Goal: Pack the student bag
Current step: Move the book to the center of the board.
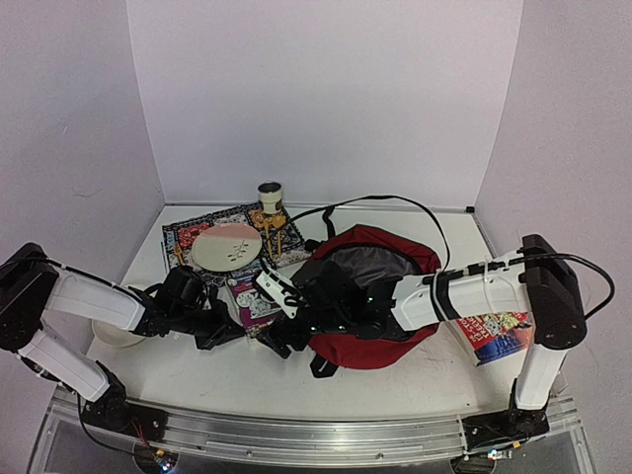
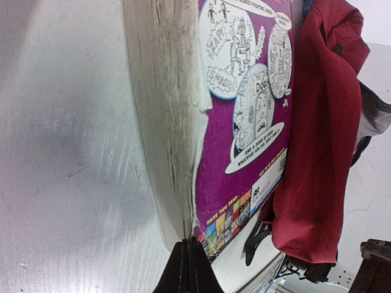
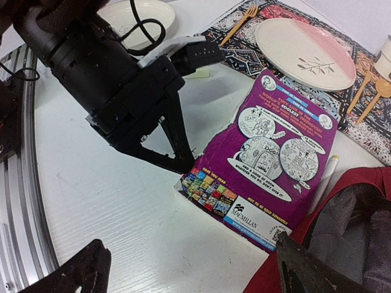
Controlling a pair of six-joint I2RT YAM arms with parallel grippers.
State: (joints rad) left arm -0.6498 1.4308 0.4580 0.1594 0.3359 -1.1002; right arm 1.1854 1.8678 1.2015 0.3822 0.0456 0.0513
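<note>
Student bag point(image 1: 375, 239) lies open just beside the purple book point(image 3: 269, 165).

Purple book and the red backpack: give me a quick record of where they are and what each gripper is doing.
book: purple paperback, flat on the table, beside the backpack, not in it
backpack: dark red backpack, lying open, grey lining showing
left gripper: left gripper shut, tips at the book's near corner; whether it pinches the book is unclear
right gripper: right gripper open, above the table near the book, holding nothing
</note>
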